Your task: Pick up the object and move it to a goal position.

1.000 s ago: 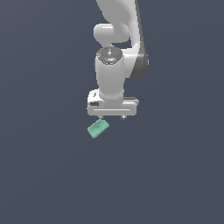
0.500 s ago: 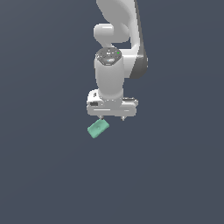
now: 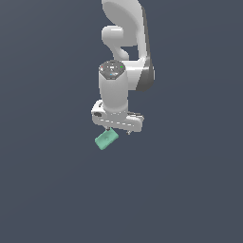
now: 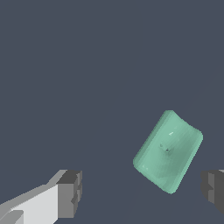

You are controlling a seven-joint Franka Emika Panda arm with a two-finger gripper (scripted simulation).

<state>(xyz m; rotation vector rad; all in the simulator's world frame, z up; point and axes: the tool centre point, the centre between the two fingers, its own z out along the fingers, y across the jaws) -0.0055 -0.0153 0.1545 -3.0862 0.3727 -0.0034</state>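
White end effector hangs from the arm with its fingers spread wide, gripping nothing. Teal-green block lies on the dark surface just beneath it, toward 7 o'clock in the exterior view, tilted diagonally. In the wrist view the block sits between the fingers, nearer one, touching neither.

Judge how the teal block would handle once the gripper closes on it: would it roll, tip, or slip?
The block looks flat, so it probably won't roll or tip. Its rounded edges and glossy face may let it slip. It lies skewed between the open gripper fingers, so it might twist on closing.
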